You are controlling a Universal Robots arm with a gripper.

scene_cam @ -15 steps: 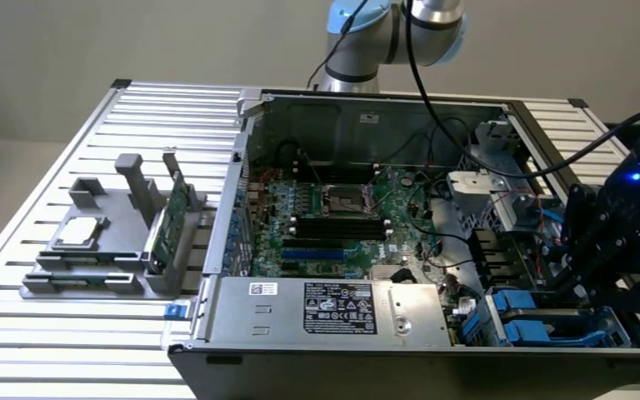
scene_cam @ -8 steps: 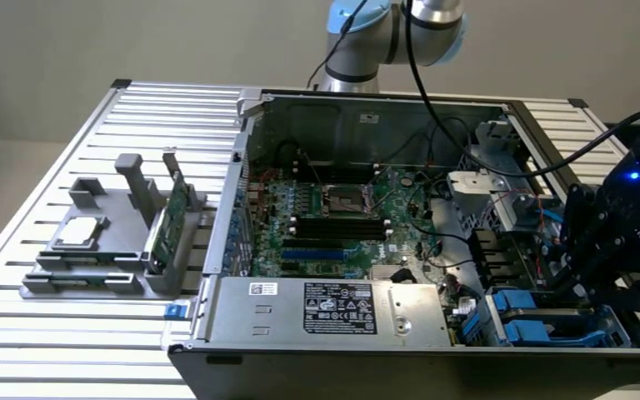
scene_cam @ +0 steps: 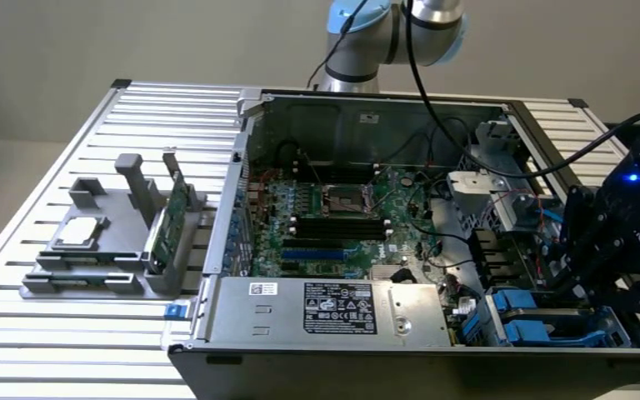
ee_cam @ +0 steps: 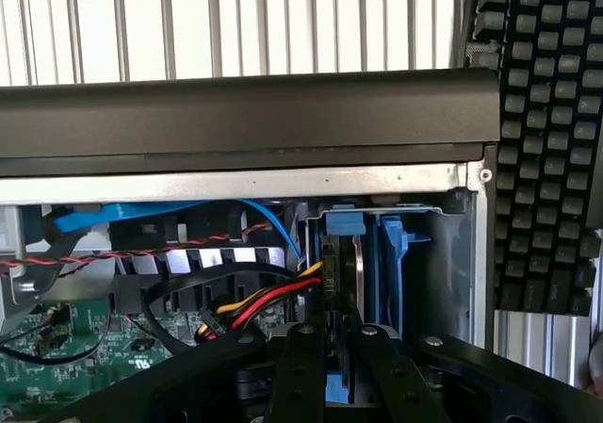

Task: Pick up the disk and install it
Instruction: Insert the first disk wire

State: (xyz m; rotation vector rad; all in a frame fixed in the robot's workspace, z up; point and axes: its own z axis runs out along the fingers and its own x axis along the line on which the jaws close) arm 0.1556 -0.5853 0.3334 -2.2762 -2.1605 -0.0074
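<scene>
The gripper (ee_cam: 341,371) stands inside the open computer case (ee_cam: 245,122), its two black fingers (ee_cam: 300,376) drawn close together around the edge of the disk (ee_cam: 356,272). The disk stands on edge in a drive bay beside the case's corner wall, its blue carrier tab (ee_cam: 345,223) at the far end. A second blue carrier (ee_cam: 393,253) sits just beside it. Red, yellow and black power wires (ee_cam: 273,302) run up to the disk. A blue cable (ee_cam: 122,216) crosses beyond them. Part of the green motherboard (ee_cam: 75,338) is visible. Outside the case lies the slatted metal table (ee_cam: 236,18).
</scene>
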